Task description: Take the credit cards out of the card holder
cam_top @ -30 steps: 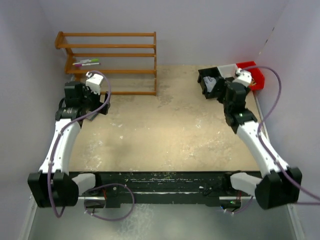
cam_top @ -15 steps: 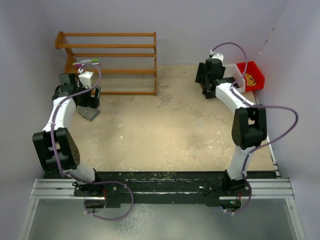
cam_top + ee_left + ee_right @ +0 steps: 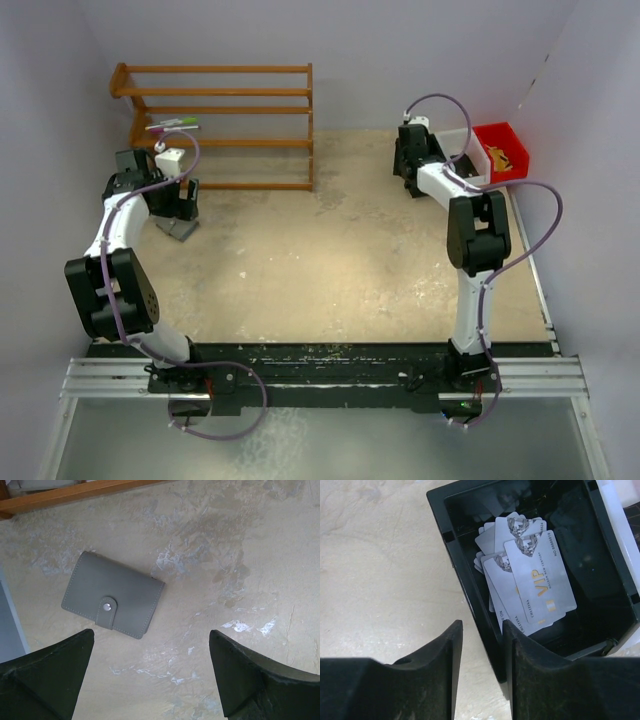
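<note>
The card holder (image 3: pixel 112 601) lies flat on the mottled tan table (image 3: pixel 330 260) in the far left part of the workspace, just in front of the bottom rail of the wooden rack (image 3: pixel 215 120). It is folded closed, and its small strap is fastened over the front edge with a metal snap. No card shows at its edges. The left gripper (image 3: pixel 151 645) hangs above it with its two dark fingers (image 3: pixel 45 680) spread wide. In the left wrist view the holder sits ahead of the fingers, nearer the left one, and touches neither. In the overhead view the holder appears as a grey patch (image 3: pixel 180 229) next to the left gripper (image 3: pixel 182 203). Two markers (image 3: pixel 172 124) lie on a shelf of the rack. At the far right of the table a black bin (image 3: pixel 470 575), a white bin (image 3: pixel 460 150) and a red bin (image 3: pixel 503 150) stand in a row, and the right arm reaches to the black one. A fanned pile of pale silvery cards (image 3: pixel 535 575) lies inside the black bin, and the top card has "VIP" printed on it in gold. The right gripper (image 3: pixel 482 630) is at the near left wall of that bin, with its fingers (image 3: pixel 435 670) drawn close together and only a narrow gap between them. One finger is over the table outside the bin and the other is over the bin's inside, so the wall runs into the gap. Whether the fingers press on the wall cannot be told. They touch none of the cards.
</note>
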Controlling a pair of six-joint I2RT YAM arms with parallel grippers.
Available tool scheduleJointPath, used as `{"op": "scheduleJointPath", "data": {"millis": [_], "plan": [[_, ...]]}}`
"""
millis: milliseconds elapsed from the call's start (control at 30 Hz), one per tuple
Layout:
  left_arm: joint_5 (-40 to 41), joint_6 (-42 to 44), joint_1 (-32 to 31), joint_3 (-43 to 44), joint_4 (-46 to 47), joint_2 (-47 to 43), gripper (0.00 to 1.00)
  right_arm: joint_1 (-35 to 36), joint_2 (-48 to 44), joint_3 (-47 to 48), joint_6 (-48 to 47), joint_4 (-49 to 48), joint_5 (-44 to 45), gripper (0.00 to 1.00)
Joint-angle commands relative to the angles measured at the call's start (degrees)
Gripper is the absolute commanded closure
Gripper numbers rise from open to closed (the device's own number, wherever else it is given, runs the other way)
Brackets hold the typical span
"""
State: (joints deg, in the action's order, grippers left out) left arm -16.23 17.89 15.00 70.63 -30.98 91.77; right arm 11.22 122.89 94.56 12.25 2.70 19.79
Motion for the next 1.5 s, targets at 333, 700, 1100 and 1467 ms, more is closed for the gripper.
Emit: {"op": "scheduleJointPath", "data": {"millis": [333, 700, 1100, 1467], "plan": [[-0.69, 2.24, 2.34, 2.84, 1.44, 3.33, 0.01, 5.82, -9.22, -9.30, 2.57, -4.04, 0.62, 0.94], [-2.17, 3.87, 2.32, 1.34, 2.84, 3.53, 0.01, 21.15, -20.09, -20.88, 18.19, -0.53, 1.11, 1.00], [0.94, 19.32, 2.38, 1.85, 2.36, 9.16, 0.01, 46.01, -21.28, -24.12, 45.04, 7.55, 12.16, 1.00], [-0.31, 26.08, 2.36, 6.97, 2.29, 16.85, 0.01, 51.57, -24.04, -18.80, 43.35, 10.16, 14.47, 0.18]]}}
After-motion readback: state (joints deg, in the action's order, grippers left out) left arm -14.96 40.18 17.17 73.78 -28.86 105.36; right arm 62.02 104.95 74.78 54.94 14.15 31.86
